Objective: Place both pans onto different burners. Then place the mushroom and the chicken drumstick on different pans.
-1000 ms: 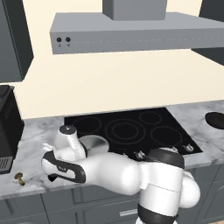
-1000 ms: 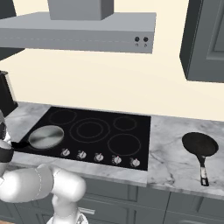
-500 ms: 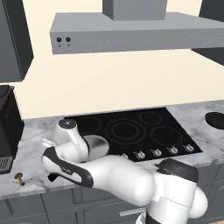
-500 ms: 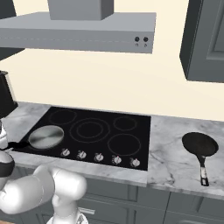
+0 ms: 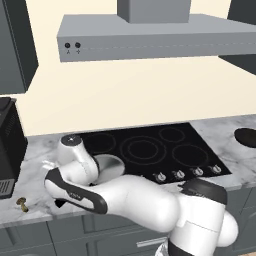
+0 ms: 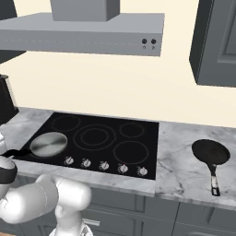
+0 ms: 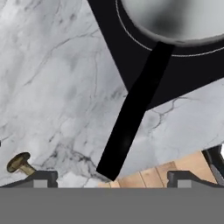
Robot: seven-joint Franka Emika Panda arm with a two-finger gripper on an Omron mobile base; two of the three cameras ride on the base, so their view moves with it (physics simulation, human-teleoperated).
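The shiny silver pan [image 6: 48,144] sits on the front-left burner [image 6: 32,146] of the black cooktop [image 6: 115,147]. In the hand view the silver pan [image 7: 175,17] is at the top, and its black handle [image 7: 135,105] runs down over the marble to the counter's front edge. My gripper [image 7: 111,179] is open above the handle's end and holds nothing. The tan mushroom [image 7: 19,163] lies on the marble by the left fingertip [image 7: 41,177]; the mushroom [image 5: 21,202] is left of the arm. The dark pan [image 6: 210,153] rests on the counter right of the cooktop. The chicken drumstick is out of view.
Four other burners [image 6: 94,137] carry nothing. Silver knobs [image 6: 103,165] line the cooktop's front. A black appliance [image 5: 10,145] stands at the counter's left end. A grey hood [image 5: 155,37] hangs overhead. Wooden floor [image 7: 153,175] shows past the counter edge.
My arm has swung slightly left and toward the counter's front. The silver pan has stayed on its burner, and the dark pan has not moved.
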